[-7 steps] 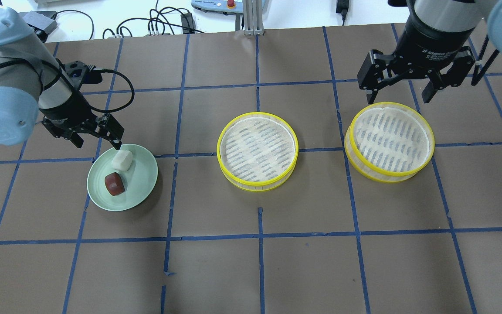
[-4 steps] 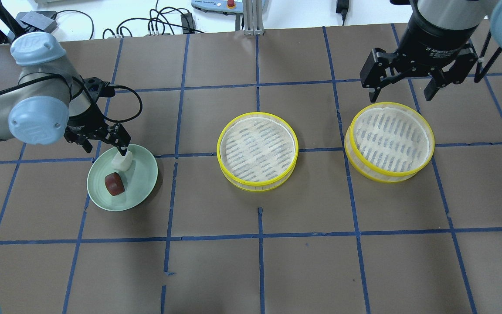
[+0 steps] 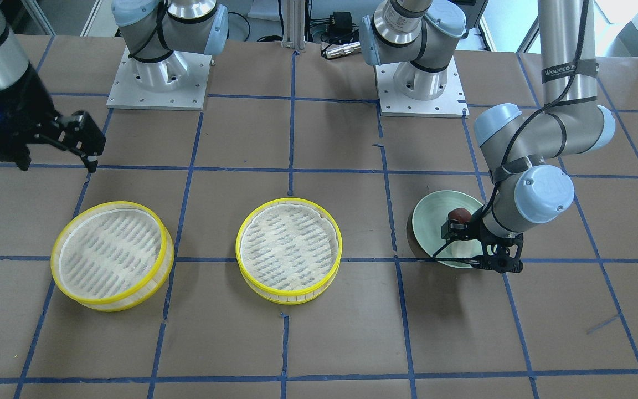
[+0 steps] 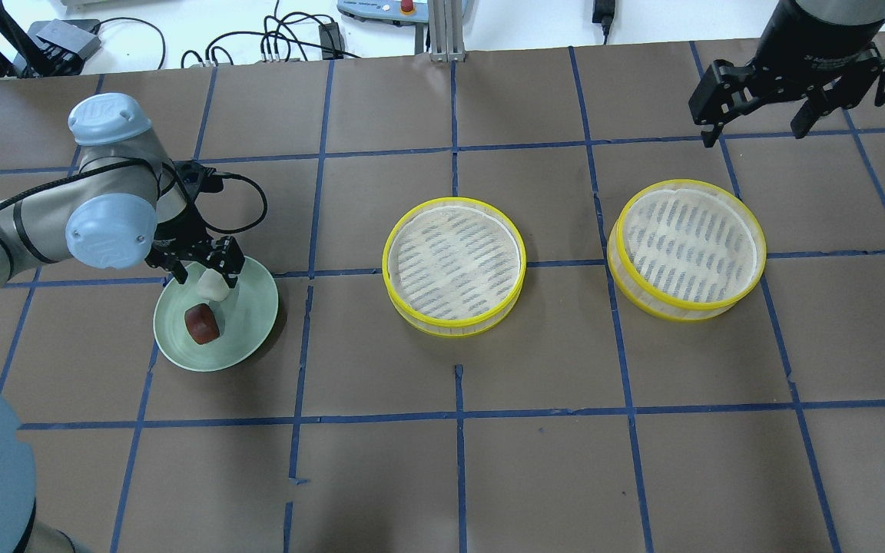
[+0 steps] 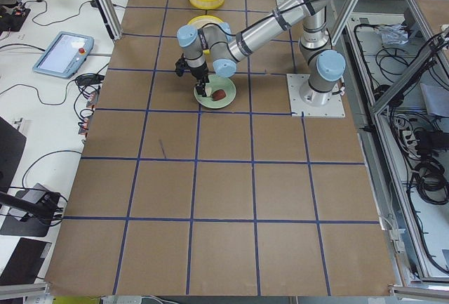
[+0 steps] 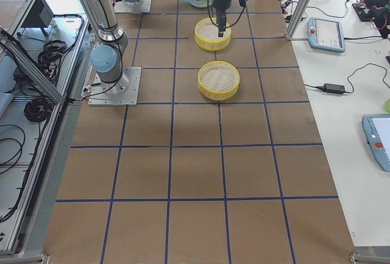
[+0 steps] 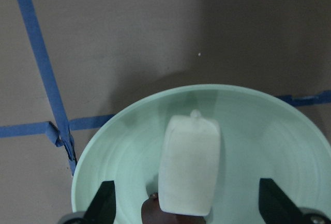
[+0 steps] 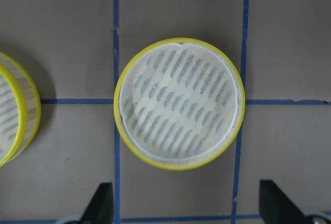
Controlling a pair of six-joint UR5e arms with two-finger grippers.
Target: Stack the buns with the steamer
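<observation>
While left tool (image 4: pixel 206 280) and right tool (image 4: pixel 754 138) gape, blue tape (image 4: pixel 535 415) grids the brown tabletop (image 4: pixel 535 484).

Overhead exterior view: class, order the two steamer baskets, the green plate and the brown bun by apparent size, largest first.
1. The middle steamer basket and the right-hand steamer basket: near alike, so not ranked apart.
2. The green plate.
3. The brown bun.
</observation>
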